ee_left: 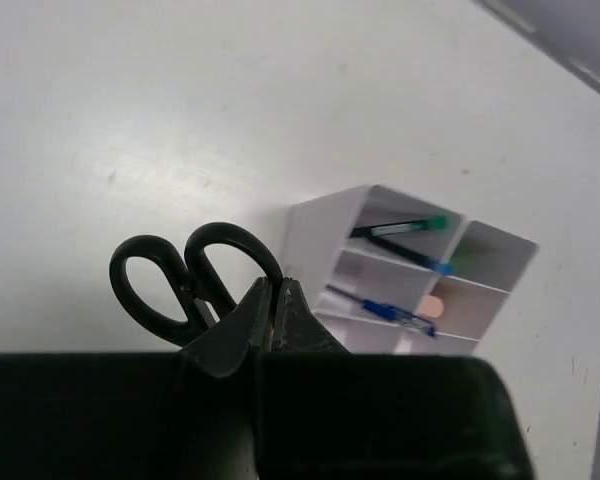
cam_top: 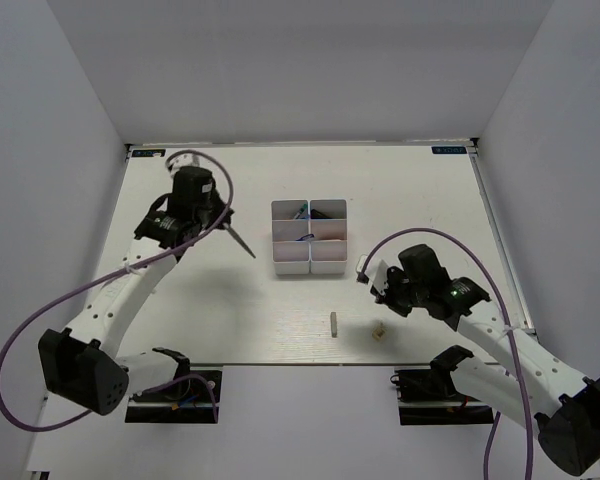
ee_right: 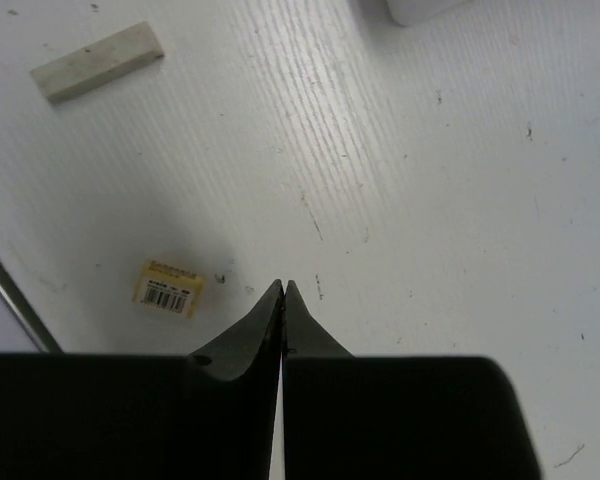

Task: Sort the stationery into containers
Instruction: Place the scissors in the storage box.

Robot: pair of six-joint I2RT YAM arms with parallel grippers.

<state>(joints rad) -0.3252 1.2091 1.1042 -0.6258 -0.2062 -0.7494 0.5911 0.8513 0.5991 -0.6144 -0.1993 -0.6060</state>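
The left wrist camera gives what the overhead cannot: the left gripper is clamped tight on the black-handled scissors, with the loops poking out to its left. Beyond them the white tray holds a green-capped highlighter, a blue pen and a pink eraser in its compartments. From above, the scissors' blade points toward the tray's left side, short of touching it. On the right wrist view, the right gripper is pressed closed on nothing. The tan square piece lies just left of its tips and the grey stick farther off, both on the tabletop on the tray's near side.
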